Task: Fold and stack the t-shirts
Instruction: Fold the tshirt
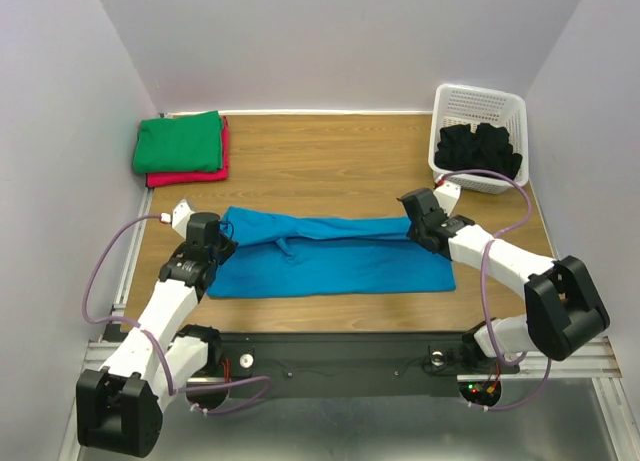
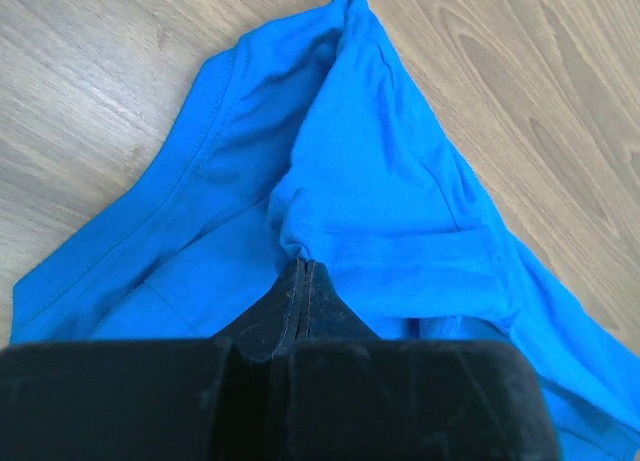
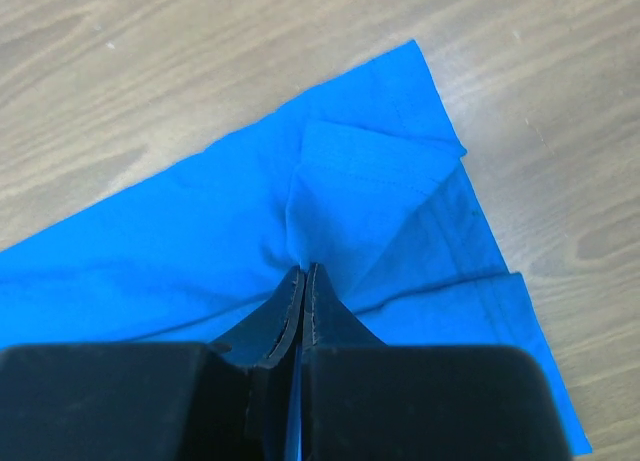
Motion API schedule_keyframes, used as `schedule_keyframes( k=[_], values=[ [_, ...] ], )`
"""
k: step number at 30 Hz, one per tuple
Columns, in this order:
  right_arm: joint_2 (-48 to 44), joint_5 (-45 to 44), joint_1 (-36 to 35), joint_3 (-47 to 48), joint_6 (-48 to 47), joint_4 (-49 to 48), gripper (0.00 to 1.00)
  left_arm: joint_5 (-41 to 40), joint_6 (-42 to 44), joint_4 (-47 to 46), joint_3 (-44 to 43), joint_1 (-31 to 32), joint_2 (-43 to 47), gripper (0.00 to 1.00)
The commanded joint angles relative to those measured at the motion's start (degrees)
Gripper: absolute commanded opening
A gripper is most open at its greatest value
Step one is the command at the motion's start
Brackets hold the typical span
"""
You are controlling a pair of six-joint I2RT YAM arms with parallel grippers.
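Two shut tight — left hand (image 2: 303,266) | right hand (image 3: 303,271) | each pinching blue t-shirt (image 1: 330,263)

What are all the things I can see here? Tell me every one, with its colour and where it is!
blue t-shirt: one, bright blue, lying partly folded across the middle of the table
green t-shirt: one, green, folded, on top of the red-pink one at the far left corner
red-pink t-shirt: one, red-pink, folded, under the green one
black t-shirts: a pile, number unclear, black, inside the basket
basket: one, white lattice, far right corner
table: one, light wood
left gripper: one, black, shut on the blue t-shirt's left end
right gripper: one, black, shut on its right end
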State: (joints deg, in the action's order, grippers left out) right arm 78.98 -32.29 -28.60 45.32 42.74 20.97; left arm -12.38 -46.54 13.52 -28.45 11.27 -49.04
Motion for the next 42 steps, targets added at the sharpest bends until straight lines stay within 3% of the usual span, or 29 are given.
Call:
schedule_keyframes(
  k=[1, 4, 7, 8, 10, 11, 13, 14, 16, 20, 23, 27, 33, 42],
  values=[
    [-0.93, -0.23, -0.58, -2.07, 1.64, -0.58, 0.0, -0.89, -2.14, 0.11, 1.99, 0.33, 1.05, 0.0],
    [1.0, 0.04, -0.67, -2.69, 2.61, -0.58, 0.01, -0.28, -3.11, 0.45, 3.04, 0.33, -0.18, 0.0],
    [3.02, 0.12, -0.67, -3.39, 3.22, -0.58, 0.14, -0.36, -4.86, 2.64, 3.31, 0.33, -2.28, 0.0],
    [3.2, 0.56, -0.58, -3.74, 3.31, -0.58, 0.24, -0.19, -5.22, 3.44, 3.14, 0.33, -2.81, 0.08],
    [1.98, 2.05, -0.58, -4.53, 3.23, -0.49, 0.31, 0.51, -5.14, 5.45, 2.35, 0.33, -3.61, 0.31],
    [1.1, 2.76, -0.67, -4.89, 2.96, -0.32, 0.45, 1.04, -5.48, 6.07, 2.0, 0.68, -3.44, 0.67],
    [-3.28, 4.6, -0.67, -5.42, 2.09, -0.06, 0.62, 1.92, -5.84, 7.13, 1.29, 0.69, -1.6, 0.99],
    [-5.31, 5.22, -0.67, -5.85, 1.82, 0.21, 0.69, 2.27, -6.19, 7.74, 0.77, 0.69, -0.63, 0.99],
    [-8.74, 6.36, -0.67, -6.03, 1.21, 0.47, 1.0, 2.89, -6.37, 8.45, -1.17, 0.69, 2.69, 0.99],
    [-15.16, 11.72, -0.75, -4.63, -2.13, 0.65, 1.0, 4.38, -4.97, 6.44, -4.86, 0.77, 5.97, 0.99],
    [-14.47, 12.78, -0.67, -1.82, -5.03, 0.21, 1.0, 8.59, -2.06, 1.26, -7.14, 1.39, 2.38, 0.99],
    [-4.82, 12.69, -0.67, 4.75, -9.16, -0.58, 1.0, 9.84, 2.06, -6.3, -12.41, 5.95, -10.06, 0.99],
    [7.58, 8.92, -0.67, 10.84, -12.15, -0.84, 1.0, 4.48, 6.54, -6.4, -25.58, 18.59, -25.39, 0.99],
    [17.08, 9.01, -0.58, 11.81, -11.63, -1.28, 1.0, 5.61, 7.52, -8.77, -26.75, 21.69, -37.18, 0.99]
  ],
)
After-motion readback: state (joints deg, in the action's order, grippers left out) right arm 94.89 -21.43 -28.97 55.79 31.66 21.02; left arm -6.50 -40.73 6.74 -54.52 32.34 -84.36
